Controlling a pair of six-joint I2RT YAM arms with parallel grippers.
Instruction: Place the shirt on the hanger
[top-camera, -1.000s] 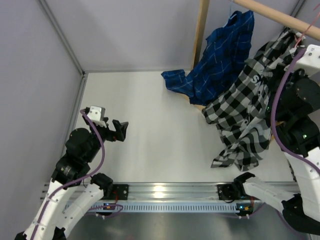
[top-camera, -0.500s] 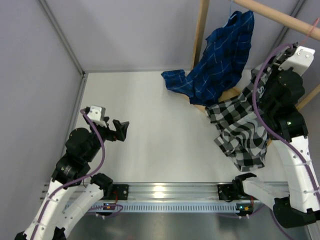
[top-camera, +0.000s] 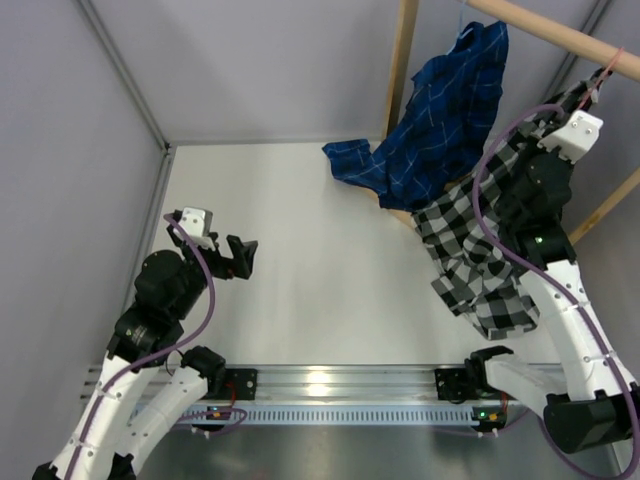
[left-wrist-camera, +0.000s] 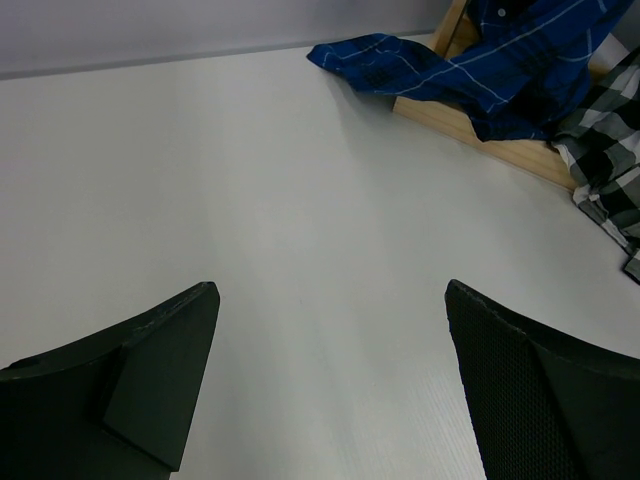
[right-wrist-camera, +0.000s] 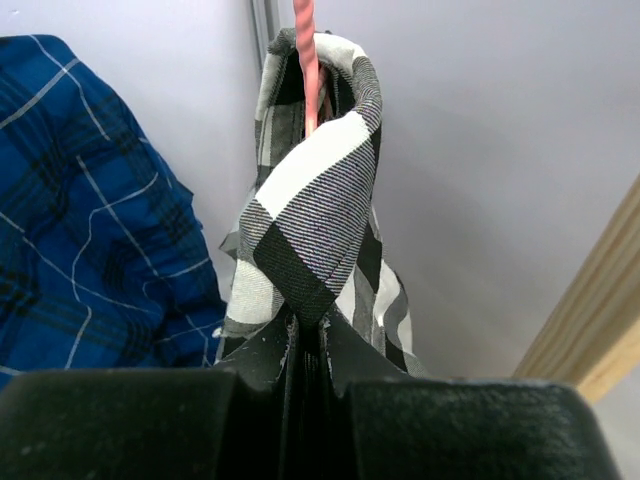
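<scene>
At the far right of the white table (top-camera: 300, 230), the black-and-white buffalo-check fabric shirt (top-camera: 478, 255) hangs as a long, rumpled drape. Its long axis slants from the thick wooden rod (top-camera: 560, 35) at upper right down towards the near edge, and the loose lower end lies beside the right arm's base. The upper end points up at the rod, where the thin pink wire hanger (top-camera: 603, 75) shows only as a short length.

From the right wrist, the right gripper (right-wrist-camera: 305, 335) has its dark fingers pressed together on a twisted fold of the shirt (right-wrist-camera: 310, 210). The weave is coarse, with white, grey-hatched and black squares. The fabric curls into a loop above the fingers, and the smooth pink wire (right-wrist-camera: 304, 60) rises straight out of that loop.

The blue plaid shirt with thin light lines (top-camera: 440, 110) hangs just to the left, its sleeve trailing over the pale wooden base board (left-wrist-camera: 500, 150).

The left gripper (top-camera: 240, 258) hovers above bare tabletop well apart from both garments, its matte black fingers spread wide (left-wrist-camera: 330, 290).

Compared with a second ago, the right wrist has swung inward and down away from the rod. The checked shirt, then spread broadly, is now gathered narrower. The left arm has barely moved.
</scene>
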